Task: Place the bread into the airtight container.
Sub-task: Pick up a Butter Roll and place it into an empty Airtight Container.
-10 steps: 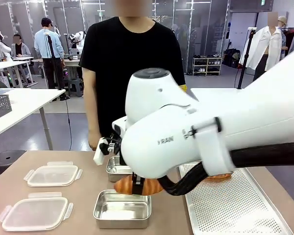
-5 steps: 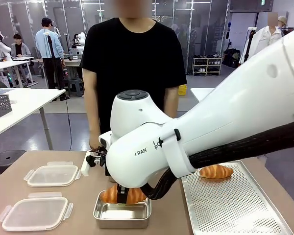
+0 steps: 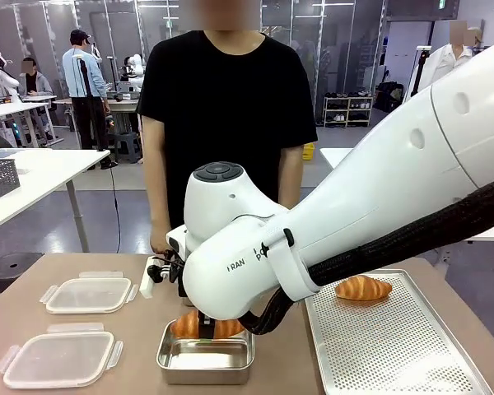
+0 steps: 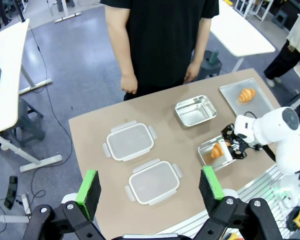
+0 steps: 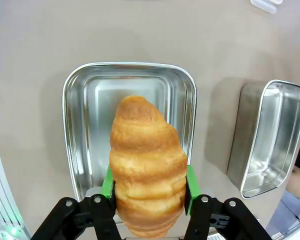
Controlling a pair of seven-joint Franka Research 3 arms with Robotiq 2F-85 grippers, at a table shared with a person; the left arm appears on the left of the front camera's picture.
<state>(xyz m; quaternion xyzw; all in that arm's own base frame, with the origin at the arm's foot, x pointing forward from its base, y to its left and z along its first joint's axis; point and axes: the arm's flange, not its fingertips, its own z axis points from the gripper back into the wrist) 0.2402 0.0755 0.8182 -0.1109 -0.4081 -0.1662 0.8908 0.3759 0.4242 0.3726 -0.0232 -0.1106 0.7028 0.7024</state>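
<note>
Lowering the bread into the near steel container (image 3: 204, 362) looks to be the step in hand; the next move calls for a short descent, then a release once the bread sits inside the walls.

Farthest left of that container, the left hand (image 4: 150, 185) hangs high above the surface (image 3: 144, 329), its jaws spread wide and holding nothing. Two clear lids (image 3: 89, 295) lie flat to the container's left, untouched.

Over the container the right hand (image 5: 149, 189) pinches the croissant (image 5: 147, 150) across its middle, green pads (image 5: 108, 186) pressed into both sides and the jaws drawn in as far as the bread allows. The croissant hangs just above the rim and, by my reading, is not yet resting on the container's floor. Beyond the container, towards the person, a second steel container (image 5: 267, 135) stands empty.

To the container's right a perforated tray (image 3: 395, 354) carries another croissant (image 3: 362, 288), well apart from the held one.
</note>
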